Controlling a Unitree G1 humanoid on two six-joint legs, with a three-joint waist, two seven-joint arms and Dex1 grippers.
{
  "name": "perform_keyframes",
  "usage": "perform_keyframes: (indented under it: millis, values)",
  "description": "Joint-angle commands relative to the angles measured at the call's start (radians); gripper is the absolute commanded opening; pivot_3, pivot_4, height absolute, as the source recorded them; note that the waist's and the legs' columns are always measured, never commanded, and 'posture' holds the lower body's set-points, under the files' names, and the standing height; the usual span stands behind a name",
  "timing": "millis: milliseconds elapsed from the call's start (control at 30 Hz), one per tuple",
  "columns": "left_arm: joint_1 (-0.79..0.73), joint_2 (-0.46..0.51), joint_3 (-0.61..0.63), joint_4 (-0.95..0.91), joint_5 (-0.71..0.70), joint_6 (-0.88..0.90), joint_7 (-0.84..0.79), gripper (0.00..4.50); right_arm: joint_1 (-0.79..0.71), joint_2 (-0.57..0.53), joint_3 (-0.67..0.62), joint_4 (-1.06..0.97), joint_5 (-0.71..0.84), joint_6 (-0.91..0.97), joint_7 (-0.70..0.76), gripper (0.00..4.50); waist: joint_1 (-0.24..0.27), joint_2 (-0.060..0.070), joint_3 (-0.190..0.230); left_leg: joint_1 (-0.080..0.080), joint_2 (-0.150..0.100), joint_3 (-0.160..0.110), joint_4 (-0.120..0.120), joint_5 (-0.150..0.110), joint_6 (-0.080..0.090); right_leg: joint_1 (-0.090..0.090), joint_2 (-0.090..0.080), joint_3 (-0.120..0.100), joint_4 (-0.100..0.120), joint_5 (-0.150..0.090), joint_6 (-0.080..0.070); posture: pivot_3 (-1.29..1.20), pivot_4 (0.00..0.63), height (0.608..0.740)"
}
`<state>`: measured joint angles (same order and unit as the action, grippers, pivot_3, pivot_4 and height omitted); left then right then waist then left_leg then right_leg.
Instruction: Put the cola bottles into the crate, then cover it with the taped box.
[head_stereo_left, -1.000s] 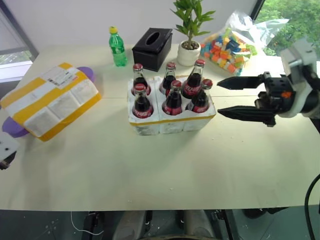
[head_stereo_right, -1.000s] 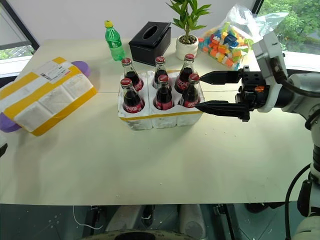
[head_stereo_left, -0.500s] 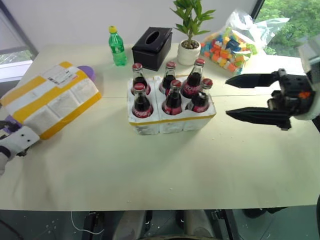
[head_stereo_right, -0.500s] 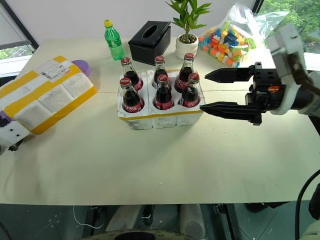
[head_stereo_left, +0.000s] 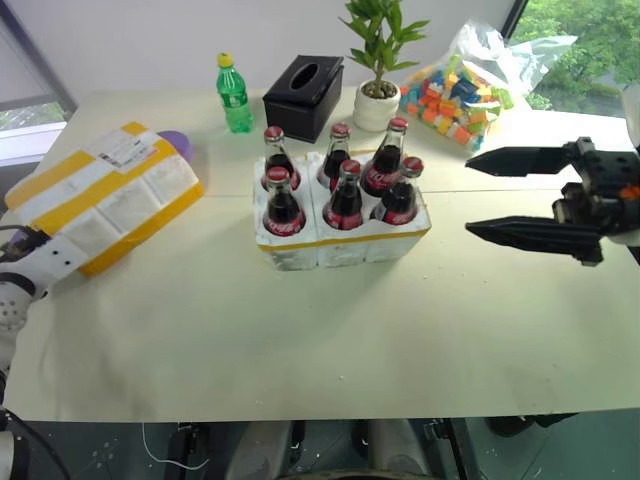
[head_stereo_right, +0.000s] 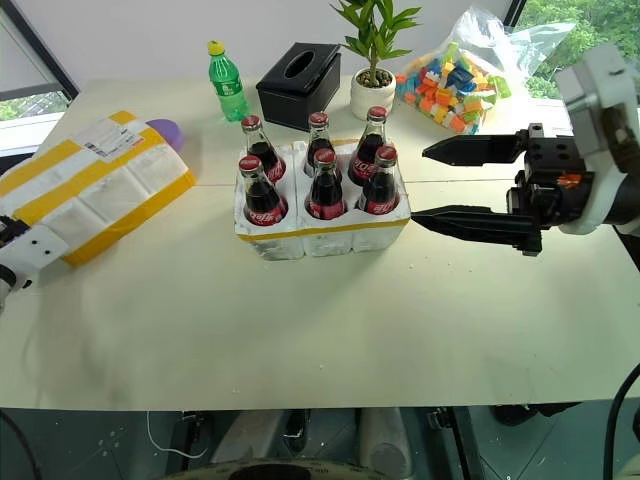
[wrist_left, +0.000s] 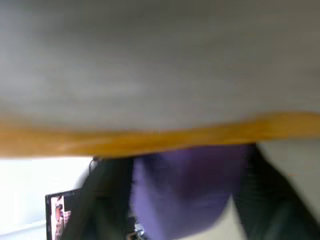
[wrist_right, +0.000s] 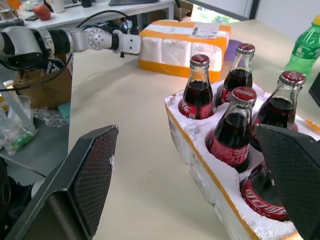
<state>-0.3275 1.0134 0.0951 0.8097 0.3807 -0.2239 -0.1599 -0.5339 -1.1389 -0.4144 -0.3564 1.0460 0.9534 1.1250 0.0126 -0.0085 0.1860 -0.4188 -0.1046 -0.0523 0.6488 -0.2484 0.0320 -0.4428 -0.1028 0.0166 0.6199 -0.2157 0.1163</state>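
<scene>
Several cola bottles with red caps stand upright in the wells of the white foam crate at the table's middle. The taped box, white with broad yellow bands, lies at the left on a purple thing. My left gripper is at the box's near left end. The purple thing sits between its dark fingers, under the box's yellow edge, and the gripper is closing on it. My right gripper hovers open to the right of the crate, pointing at it and holding nothing.
Along the back of the cream table stand a green plastic bottle, a black tissue box, a potted plant and a bag of coloured blocks.
My left arm came in from the left edge up to the taped box's near end, and its gripper is closing there. My right gripper drew back a little to the right, still open.
</scene>
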Motion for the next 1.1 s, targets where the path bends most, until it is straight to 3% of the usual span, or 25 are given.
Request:
perform_keyframes:
  millis: [33,333,633,867,1100]
  values:
    - [0.000,0.011,-0.022,0.026,0.003,0.005,-0.001,0.49,0.000,-0.027,-0.044,0.010,0.018,-0.004,0.009,4.50,0.000,0.002,-0.002,0.000,0.000,0.000,0.000,0.000,0.000,0.000,0.000,0.000,0.000,0.000,0.000,0.00,0.150,0.732]
    - [-0.043,0.106,0.004,-0.064,-0.007,-0.002,-0.008,0.49,0.048,-0.042,-0.031,0.026,-0.074,-0.090,0.035,4.50,-0.001,0.002,-0.002,0.000,0.000,0.001,0.000,0.000,0.000,0.000,0.000,0.000,0.000,0.000,0.000,0.00,0.150,0.732]
    - [-0.228,0.178,0.080,-0.472,-0.168,0.088,-0.254,0.49,0.093,-0.035,-0.020,0.062,-0.130,-0.118,0.027,4.50,0.000,-0.001,-0.003,-0.004,-0.001,0.000,0.003,0.000,0.000,-0.001,-0.001,-0.001,0.000,0.000,0.000,0.00,0.150,0.732]
    - [-0.364,0.130,-0.001,-0.904,-0.241,0.305,-0.472,0.49,0.116,-0.010,-0.022,0.075,-0.131,-0.131,0.019,4.50,-0.004,-0.001,-0.003,-0.004,-0.001,0.000,0.003,0.002,0.003,-0.002,0.000,-0.001,0.000,0.001,0.001,0.00,0.150,0.732]
    - [-0.416,0.094,-0.139,-1.118,-0.124,0.425,-0.571,0.49,0.108,0.015,-0.004,0.082,-0.134,-0.139,-0.006,4.50,-0.002,-0.001,-0.003,-0.004,-0.001,0.000,0.005,0.002,0.003,-0.001,0.001,-0.001,0.003,0.001,0.001,0.00,0.150,0.732]
